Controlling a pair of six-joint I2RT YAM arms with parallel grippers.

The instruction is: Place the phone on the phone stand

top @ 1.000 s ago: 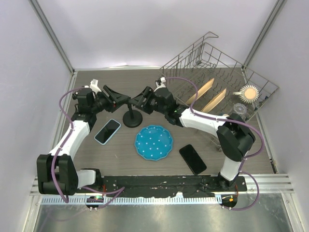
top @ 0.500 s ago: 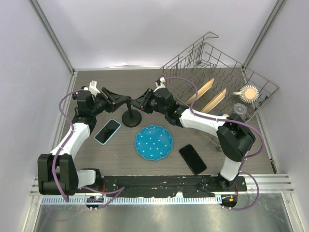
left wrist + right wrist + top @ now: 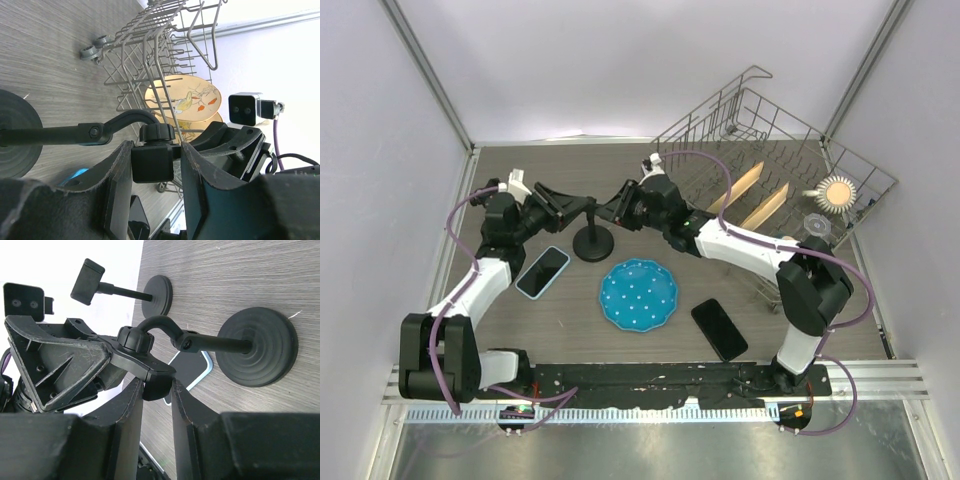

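The black phone stand (image 3: 593,243) stands upright on its round base at mid table, its bent arm rising to a clamp head. My left gripper (image 3: 563,204) is shut on the head's square block (image 3: 152,162) from the left. My right gripper (image 3: 611,209) is shut on the tip of the head (image 3: 156,385) from the right. The stand's base also shows in the right wrist view (image 3: 257,347). A phone in a light blue case (image 3: 542,272) lies flat, left of the base. A black phone (image 3: 719,328) lies flat at the front right.
A blue dotted plate (image 3: 638,295) lies in front of the stand. A wire dish rack (image 3: 775,170) with yellow plates (image 3: 182,97) fills the back right. A second black stand with a round base (image 3: 157,295) shows near the wall in the right wrist view.
Both grippers have shifted slightly to the right while holding the stand's head. The base and both phones have not moved.
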